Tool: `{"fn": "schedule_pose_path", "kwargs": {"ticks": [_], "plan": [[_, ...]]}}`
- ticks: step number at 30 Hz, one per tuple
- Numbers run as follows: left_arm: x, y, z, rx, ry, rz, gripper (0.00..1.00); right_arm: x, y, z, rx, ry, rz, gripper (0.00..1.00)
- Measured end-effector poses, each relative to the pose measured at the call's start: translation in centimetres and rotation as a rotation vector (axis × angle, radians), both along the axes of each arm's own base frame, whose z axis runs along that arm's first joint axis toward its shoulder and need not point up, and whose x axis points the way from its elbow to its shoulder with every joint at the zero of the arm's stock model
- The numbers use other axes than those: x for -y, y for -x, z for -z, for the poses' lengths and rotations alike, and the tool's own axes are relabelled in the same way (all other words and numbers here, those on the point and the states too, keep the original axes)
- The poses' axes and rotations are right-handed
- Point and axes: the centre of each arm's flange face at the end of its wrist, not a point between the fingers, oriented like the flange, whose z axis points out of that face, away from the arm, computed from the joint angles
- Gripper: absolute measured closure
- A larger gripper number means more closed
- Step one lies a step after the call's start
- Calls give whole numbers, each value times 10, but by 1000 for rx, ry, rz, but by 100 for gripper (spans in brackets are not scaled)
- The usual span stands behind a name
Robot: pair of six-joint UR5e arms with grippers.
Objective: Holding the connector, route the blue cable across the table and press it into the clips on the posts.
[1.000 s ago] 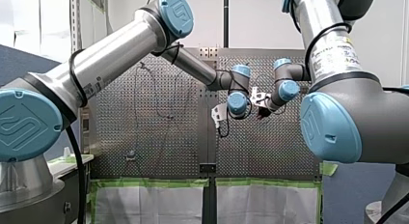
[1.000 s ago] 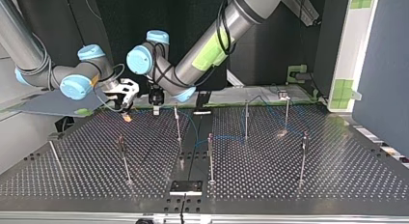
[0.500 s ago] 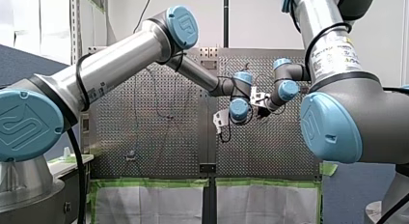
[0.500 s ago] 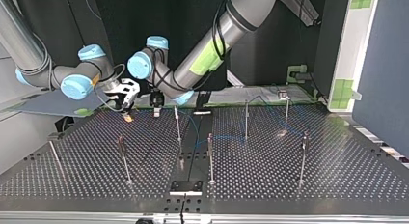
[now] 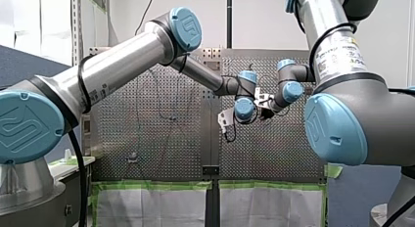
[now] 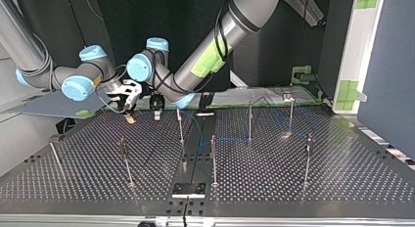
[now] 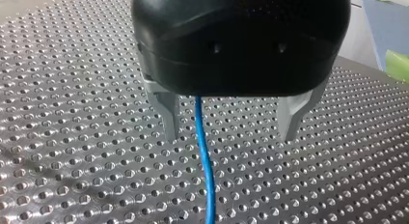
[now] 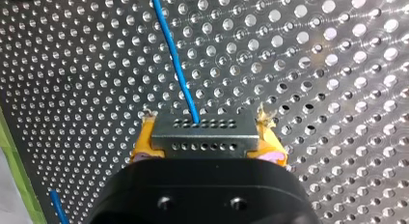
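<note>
Shiny metal full of small round holes makes up the table (image 6: 293, 178). Thin straight posts (image 6: 213, 158) stand up from it, well apart, with open room between them. My right gripper (image 8: 207, 143) pinches a flat grey connector (image 8: 205, 130) between its yellow pads (image 8: 143, 142), at the back of the top view, left of the middle. The thin blue cable (image 7: 205, 175) comes out of the connector. My left gripper (image 7: 230, 137) is just beside, its metal fingers (image 7: 170, 118) spread wide, the cable running between them.
</note>
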Motion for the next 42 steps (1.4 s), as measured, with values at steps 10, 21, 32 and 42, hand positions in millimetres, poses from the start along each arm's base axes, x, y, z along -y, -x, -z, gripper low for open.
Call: {"fn": "schedule_pose_path", "kwargs": {"ticks": [10,21,32,42], "plan": [[5,3,-2,23,2,-3,100,2,3,0,0,1,5,100],[0,7,-5,1,-22,-33,100,7,2,-8,2,18,3,100],[-5,17,-63,20,-5,-34,100,-1,-4,-73,54,86,-32,100],[-10,32,-135,75,45,-28,100,-14,10,-125,88,109,-49,100]]}}
